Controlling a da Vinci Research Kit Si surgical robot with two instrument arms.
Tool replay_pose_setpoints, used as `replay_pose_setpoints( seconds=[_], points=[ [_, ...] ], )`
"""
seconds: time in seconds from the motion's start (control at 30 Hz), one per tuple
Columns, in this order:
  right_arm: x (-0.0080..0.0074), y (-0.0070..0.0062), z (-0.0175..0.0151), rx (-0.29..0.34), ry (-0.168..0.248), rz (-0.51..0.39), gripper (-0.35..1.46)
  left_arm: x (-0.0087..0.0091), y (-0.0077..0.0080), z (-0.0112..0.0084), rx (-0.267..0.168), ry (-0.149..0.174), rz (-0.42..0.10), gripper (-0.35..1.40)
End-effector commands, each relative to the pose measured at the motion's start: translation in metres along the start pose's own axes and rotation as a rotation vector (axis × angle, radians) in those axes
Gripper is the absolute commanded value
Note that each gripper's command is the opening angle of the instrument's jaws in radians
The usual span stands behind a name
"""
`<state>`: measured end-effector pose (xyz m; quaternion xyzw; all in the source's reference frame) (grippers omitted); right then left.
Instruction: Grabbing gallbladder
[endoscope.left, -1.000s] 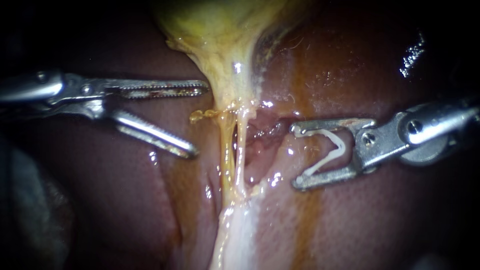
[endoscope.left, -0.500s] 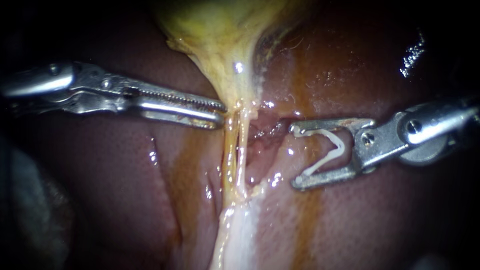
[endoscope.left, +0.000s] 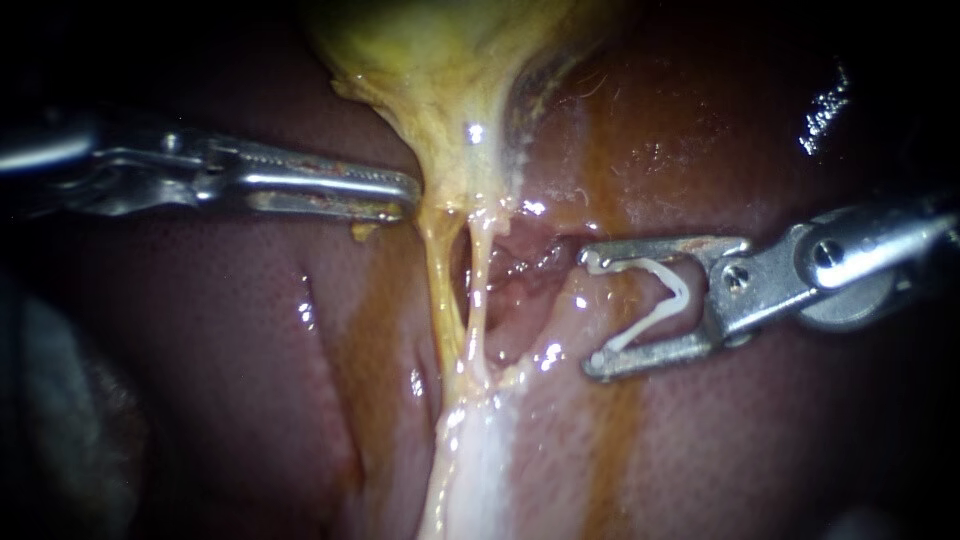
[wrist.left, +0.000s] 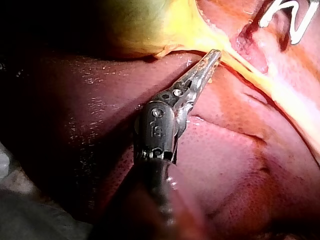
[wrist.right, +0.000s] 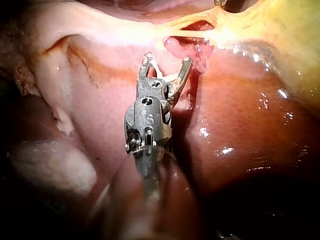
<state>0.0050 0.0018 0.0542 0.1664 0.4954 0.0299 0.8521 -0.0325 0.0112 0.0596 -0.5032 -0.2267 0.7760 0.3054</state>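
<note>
Wet, dark red liver fills the background, and the yellow gallbladder lies on it, between the two instruments. Its long axis runs up and down the endoscope view. The wide body is cut off by the upper edge, and it tapers downward to a neck that splits into two thin tubes with a small gap between them.

The left instrument lies nearly level, its jaws closed together, the tips pinching the neck's left edge. How much tissue they hold is hard to make out. The right instrument stands apart from the tubes, its jaws spread wide around a white V-shaped clip that touches both.

Only the left wrist view shows the left instrument from behind, its tip at the yellow edge and the clip well ahead of it. The right wrist view shows the right instrument just short of raw pink tissue beside the tubes. Its shaft there is blurred.
</note>
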Motion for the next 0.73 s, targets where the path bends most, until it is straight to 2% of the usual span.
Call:
replay_pose_setpoints(
  seconds=[0.03,0.13,0.27,0.73],
  points=[
    [0.0000,0.0000,0.0000,0.000,0.000,0.000,0.50,0.0006,0.0000,-0.0005,0.005,0.003,-0.003,-0.35],
    [0.0000,0.0000,0.0000,0.000,0.000,0.000,0.50,0.0020,-0.0003,-0.0022,0.020,0.007,-0.013,-0.35],
    [0.0000,0.0000,0.0000,0.000,0.000,0.000,0.50,0.0025,-0.0006,-0.0034,0.028,0.005,-0.018,-0.35],
    [0.0000,0.0000,0.0000,0.000,0.000,0.000,0.50,0.0024,-0.0005,-0.0034,0.030,0.006,-0.019,-0.35]
  ],
)
